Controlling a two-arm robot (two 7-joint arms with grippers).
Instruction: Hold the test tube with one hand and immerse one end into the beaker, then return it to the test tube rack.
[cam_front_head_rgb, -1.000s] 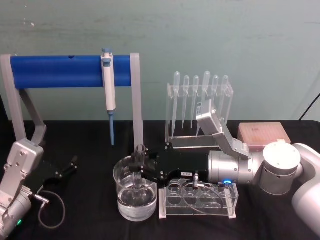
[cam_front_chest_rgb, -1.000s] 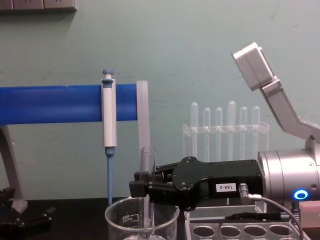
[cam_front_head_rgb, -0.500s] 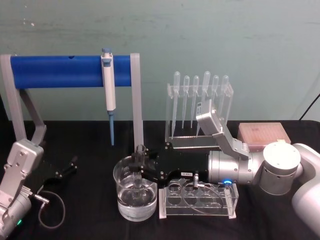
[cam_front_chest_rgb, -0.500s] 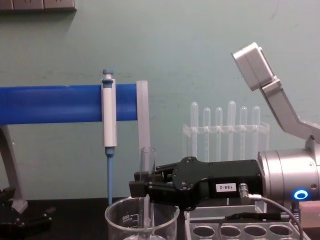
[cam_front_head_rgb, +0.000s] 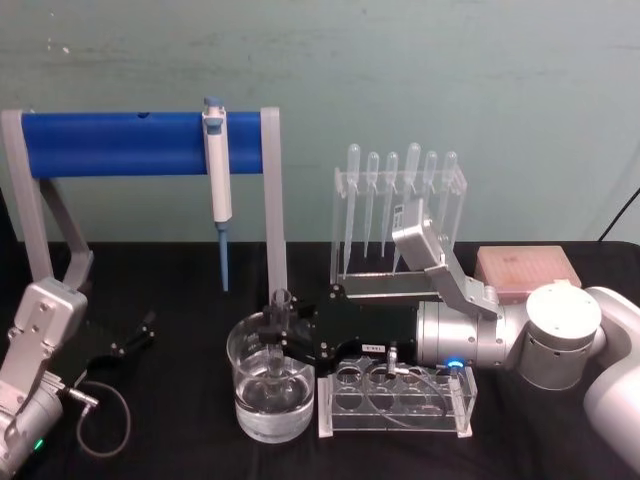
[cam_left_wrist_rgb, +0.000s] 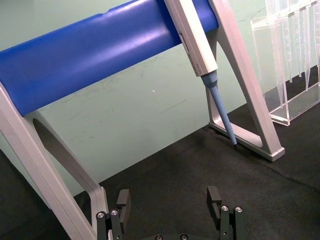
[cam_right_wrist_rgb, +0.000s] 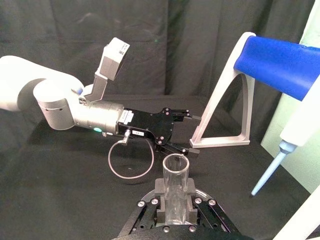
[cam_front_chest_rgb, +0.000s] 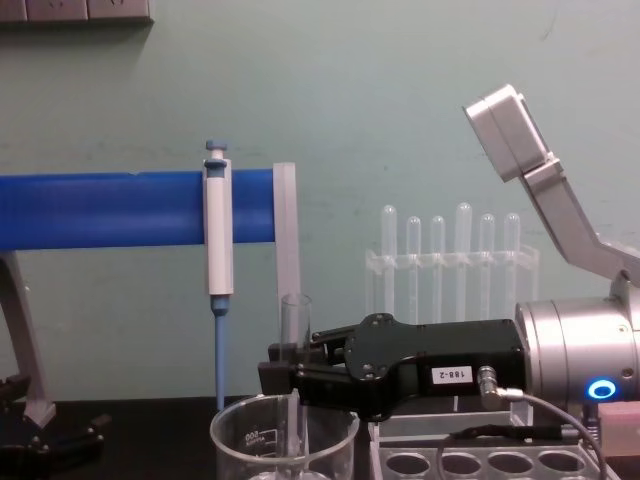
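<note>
Almost nothing has moved in the last second. The right gripper (cam_front_head_rgb: 278, 335) still hangs over the beaker (cam_front_head_rgb: 243, 395) with its two fingers squeezed tight on the test tube (cam_front_head_rgb: 279, 312). The tube stands straight up, with its round end down inside the beaker, in the water as far as I can tell. So the dipping looks done, or nearly done, and the arm is just holding still. What is left is to lift the tube out and put it in the tube rack (cam_front_head_rgb: 395, 420), which sits just beside the beaker on the right.

The left gripper (cam_left_wrist_rgb: 169, 200) hangs above the black cloth (cam_front_head_rgb: 180, 440) at the left, well apart from the beaker. Its fingers are wide apart with nothing between them.

Now the counting, from close to far. There is one beaker, one test tube and one tube rack — I cannot tell how many holes it has, because the arm covers some. Behind it is one pink box (cam_front_head_rgb: 525, 268). At the back stands one clear stand (cam_front_head_rgb: 340, 230) with six thin droppers (cam_front_head_rgb: 412, 190), and one blue bar stand (cam_front_head_rgb: 120, 143) with one white-and-blue pipette (cam_front_head_rgb: 216, 170) hanging on it.
</note>
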